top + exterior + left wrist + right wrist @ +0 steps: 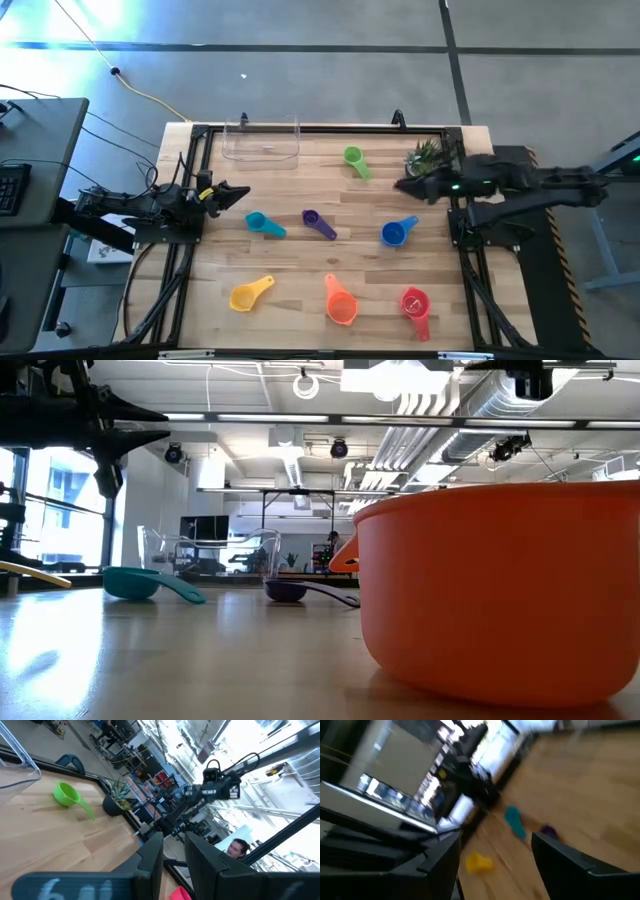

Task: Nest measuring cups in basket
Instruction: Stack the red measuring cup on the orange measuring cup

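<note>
Seven measuring cups lie open side up on the wooden table, apart from one another: green [355, 160], teal [265, 224], purple [318, 223], blue [397, 232], yellow [250, 293], orange [340, 300] and red [416, 305]. The clear basket [262, 140] stands on its base at the far edge, with nothing in it. My left gripper [235, 195] hovers at the table's left edge, open by a narrow gap [173, 855], nothing between its fingers. My right gripper [405, 185] is raised near the right edge, beside the plant, partly open [495, 855] and holding nothing.
A small potted plant [428, 155] stands at the far right, close to my right gripper. A black frame [320, 128] runs around the table's edges. In the low view the orange cup [500, 590] fills the right half, hiding what lies behind it.
</note>
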